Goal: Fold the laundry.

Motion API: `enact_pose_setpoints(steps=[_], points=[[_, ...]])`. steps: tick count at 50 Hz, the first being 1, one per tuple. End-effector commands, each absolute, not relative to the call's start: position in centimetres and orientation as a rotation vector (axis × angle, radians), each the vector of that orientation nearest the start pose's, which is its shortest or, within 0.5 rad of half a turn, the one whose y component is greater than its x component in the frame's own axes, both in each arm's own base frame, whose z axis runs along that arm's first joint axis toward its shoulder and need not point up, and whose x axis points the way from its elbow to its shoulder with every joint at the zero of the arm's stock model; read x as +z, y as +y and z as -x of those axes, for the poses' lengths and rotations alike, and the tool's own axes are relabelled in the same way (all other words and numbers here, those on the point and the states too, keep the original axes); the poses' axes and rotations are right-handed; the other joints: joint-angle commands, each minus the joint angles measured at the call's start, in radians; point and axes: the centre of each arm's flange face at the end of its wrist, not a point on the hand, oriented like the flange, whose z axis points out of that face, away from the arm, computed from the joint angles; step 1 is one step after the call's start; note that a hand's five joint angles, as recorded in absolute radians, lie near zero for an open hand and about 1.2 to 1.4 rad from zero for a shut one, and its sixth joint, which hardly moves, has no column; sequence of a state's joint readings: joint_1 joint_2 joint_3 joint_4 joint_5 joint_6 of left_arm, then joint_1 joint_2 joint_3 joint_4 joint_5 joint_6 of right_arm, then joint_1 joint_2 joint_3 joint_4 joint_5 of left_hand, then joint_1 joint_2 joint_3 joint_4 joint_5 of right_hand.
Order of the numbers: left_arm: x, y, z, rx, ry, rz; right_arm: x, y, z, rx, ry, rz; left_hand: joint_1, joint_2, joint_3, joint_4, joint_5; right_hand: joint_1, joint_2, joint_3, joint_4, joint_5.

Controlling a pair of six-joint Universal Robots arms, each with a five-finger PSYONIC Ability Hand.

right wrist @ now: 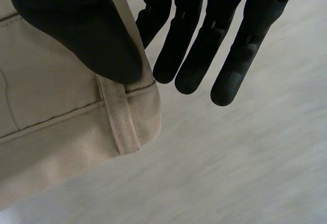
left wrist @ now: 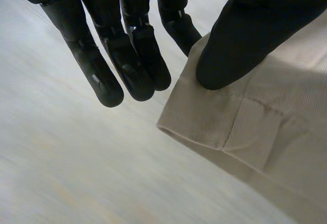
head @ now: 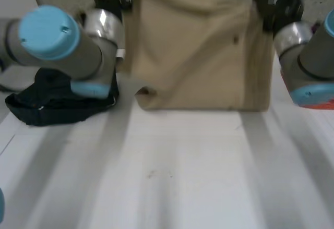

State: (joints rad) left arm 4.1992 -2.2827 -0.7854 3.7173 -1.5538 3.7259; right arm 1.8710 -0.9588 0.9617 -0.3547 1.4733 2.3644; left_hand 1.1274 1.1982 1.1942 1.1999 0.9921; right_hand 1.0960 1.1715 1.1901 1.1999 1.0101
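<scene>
- Your left hand point(left wrist: 245, 35) has its thumb clamped down on one leg-cuff corner of the beige garment point(head: 201, 57), right by a stitched seam.
- The finger nearest the thumb sits at the cloth's edge, so you are pinching that corner. The other fingers point(left wrist: 138, 66) reach out straight, past the cloth and over the bare white counter point(head: 182, 177).
- Your right hand point(right wrist: 76, 25) is on a waistband corner, with the thumb pressed onto the fabric just above a belt loop point(right wrist: 120, 117).
- It's the same grip there: the corner is nipped between the thumb and the nearest finger, and the rest of the fingers point(right wrist: 196, 55) are stretched straight, off the cloth.
- From the head view, the garment is spread wide between your two hands at the far side of the counter. Its near edge runs fairly straight, and one small corner curls up on the left.
- A dark crumpled cloth point(head: 52, 106) lies on the counter under your left arm point(head: 57, 41), just beside the garment.
- A red-orange thing point(head: 321, 104) shows beneath your right arm point(head: 313, 51); I cannot tell what it is.
</scene>
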Motion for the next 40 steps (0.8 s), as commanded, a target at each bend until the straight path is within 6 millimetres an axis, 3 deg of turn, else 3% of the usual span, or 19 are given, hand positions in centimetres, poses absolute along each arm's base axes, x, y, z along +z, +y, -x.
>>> enact_pose_setpoints(steps=[1, 6, 10, 11, 14, 15, 17, 18, 19, 23, 28, 35, 40], points=[[39.8, -36.7, 34.2, -2.893, 0.813, -0.513, 37.6, -40.1, -27.8, -3.196, 1.102, 0.808, 0.269, 0.198, 0.202, 0.196, 0.230, 0.300, 0.225, 0.206, 0.196, 0.212], [36.5, -37.0, 34.2, -2.834, 0.995, -0.605, 35.8, -39.8, -28.6, -3.110, 1.203, 0.875, 0.269, 0.198, 0.202, 0.196, 0.230, 0.300, 0.225, 0.206, 0.196, 0.212], [32.8, -37.1, 34.1, -2.766, 1.162, -0.688, 32.4, -39.7, -28.8, -2.977, 1.383, 0.977, 0.269, 0.198, 0.202, 0.196, 0.230, 0.300, 0.225, 0.206, 0.196, 0.212], [30.9, -37.0, 34.0, -2.725, 1.238, -0.726, 30.4, -39.8, -28.8, -2.904, 1.470, 1.029, 0.269, 0.198, 0.202, 0.196, 0.230, 0.300, 0.225, 0.206, 0.196, 0.212], [27.8, -36.5, 33.8, -2.652, 1.356, -0.798, 27.0, -39.9, -28.9, -2.788, 1.597, 1.101, 0.269, 0.198, 0.202, 0.196, 0.230, 0.300, 0.225, 0.206, 0.196, 0.212], [25.7, -35.9, 33.8, -2.602, 1.436, -0.848, 24.4, -39.8, -28.9, -2.690, 1.685, 1.160, 0.269, 0.198, 0.202, 0.196, 0.230, 0.300, 0.225, 0.206, 0.196, 0.212], [23.6, -35.2, 33.8, -2.549, 1.514, -0.899, 22.2, -39.6, -29.0, -2.605, 1.750, 1.206, 0.269, 0.198, 0.202, 0.196, 0.230, 0.300, 0.225, 0.206, 0.196, 0.212], [22.6, -34.9, 33.7, -2.523, 1.548, -0.919, 19.7, -39.4, -29.0, -2.514, 1.823, 1.249, 0.269, 0.198, 0.202, 0.196, 0.230, 0.300, 0.225, 0.206, 0.196, 0.212], [20.8, -34.2, 33.5, -2.467, 1.617, -0.963, 18.6, -39.3, -29.0, -2.470, 1.857, 1.270, 0.269, 0.198, 0.202, 0.196, 0.230, 0.300, 0.225, 0.206, 0.196, 0.212], [16.7, -32.0, 33.2, -2.321, 1.776, -1.078, 13.9, -38.3, -28.9, -2.267, 2.004, 1.360, 0.269, 0.198, 0.202, 0.196, 0.230, 0.300, 0.225, 0.206, 0.196, 0.212], [13.7, -28.7, 32.3, -2.121, 1.958, -1.207, 13.2, -36.8, -28.2, -2.111, 2.114, 1.400, 0.269, 0.198, 0.202, 0.196, 0.230, 0.300, 0.225, 0.206, 0.196, 0.212], [15.8, -23.7, 29.3, -1.913, 2.106, -1.299, 17.1, -31.3, -26.2, -1.847, 2.249, 1.494, 0.269, 0.198, 0.202, 0.196, 0.230, 0.300, 0.225, 0.206, 0.196, 0.212], [17.5, -18.7, 26.9, -1.734, 2.215, -1.393, 17.1, -27.3, -24.9, -1.570, 2.337, 1.612, 0.269, 0.198, 0.202, 0.196, 0.230, 0.300, 0.225, 0.206, 0.196, 0.212]])
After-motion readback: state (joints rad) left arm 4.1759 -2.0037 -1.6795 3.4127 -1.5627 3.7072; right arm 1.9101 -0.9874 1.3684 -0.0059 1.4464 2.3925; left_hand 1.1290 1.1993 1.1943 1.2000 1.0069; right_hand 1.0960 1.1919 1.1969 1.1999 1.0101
